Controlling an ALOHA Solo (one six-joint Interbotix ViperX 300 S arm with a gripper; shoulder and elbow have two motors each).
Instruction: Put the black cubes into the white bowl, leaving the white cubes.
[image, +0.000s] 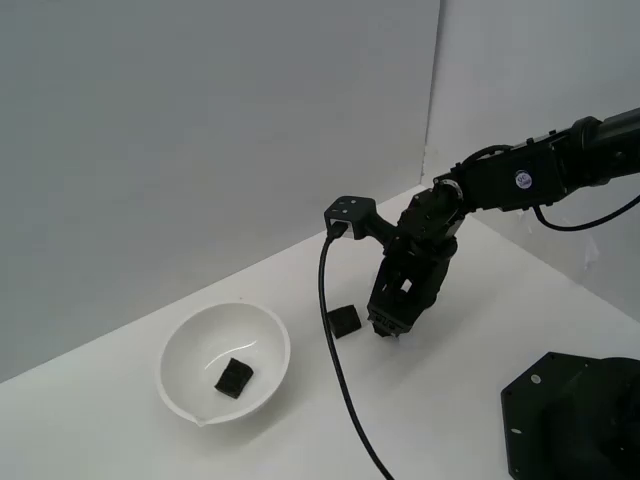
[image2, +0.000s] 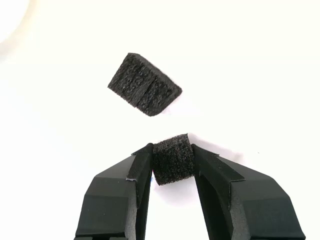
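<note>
**One black cube in the bowl, one in the gripper, one on the tabletop**

The gripper (image2: 172, 162) is clenched on a black cube (image2: 173, 160); the wrist view shows the foam block pinched between the two dark fingers (image2: 120, 195), its faces pressed against both pads. In the exterior view the gripper (image: 388, 330) hangs nose-down just over the white tabletop (image: 450, 400), and the held cube is mostly hidden there behind the fingers, so whether it is touching the surface or lifted a little I cannot tell.

A second black cube (image: 345, 320) lies on the tabletop just beside the gripper, on the exterior view's left of it, between the gripper and the white bowl (image: 185, 345). In the wrist view this loose cube (image2: 145, 85) sits apart from the held one, turned at an angle, with a faint groove across its upper face.

The white bowl stands upright toward the exterior view's left, well apart from the gripper, with its small pouring lip at the near rim. A third black cube (image: 234, 377) rests inside it, on the bottom and tilted slightly.

A black cable (image: 335, 350) trails from the wrist camera mount down across the tabletop, and a dark base plate (image: 570, 420) sits at the exterior view's lower right.
</note>
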